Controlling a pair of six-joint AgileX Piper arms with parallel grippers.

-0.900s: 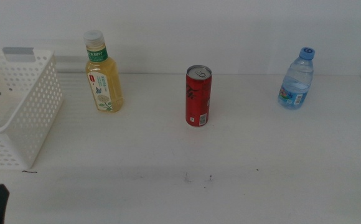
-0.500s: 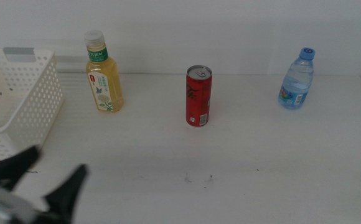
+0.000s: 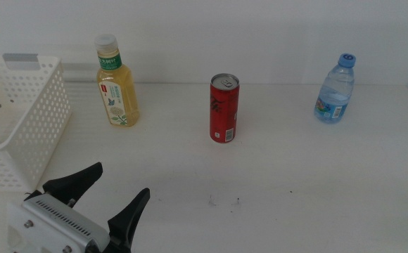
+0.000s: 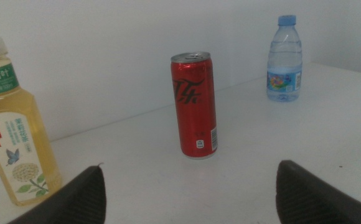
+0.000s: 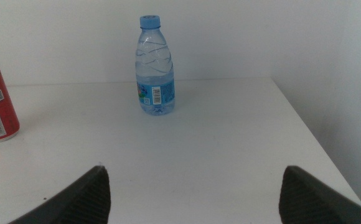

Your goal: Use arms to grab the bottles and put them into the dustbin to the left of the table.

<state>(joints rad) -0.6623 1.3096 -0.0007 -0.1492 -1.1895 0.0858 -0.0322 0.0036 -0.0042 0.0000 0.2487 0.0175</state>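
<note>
Ahead of the left gripper (image 3: 109, 193), wide open and empty, stand the tea bottle (image 3: 117, 86), can (image 3: 224, 109) and farther water bottle (image 3: 335, 89); a careless reach could topple one, with the basket (image 3: 21, 119) beside it.

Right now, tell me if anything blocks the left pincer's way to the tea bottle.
Nothing visible does. The left pincer, open, sits near the table's front edge beside the basket. Only bare tabletop lies between it and the tea bottle. The red can stands off to the side, clear of that line.
</note>
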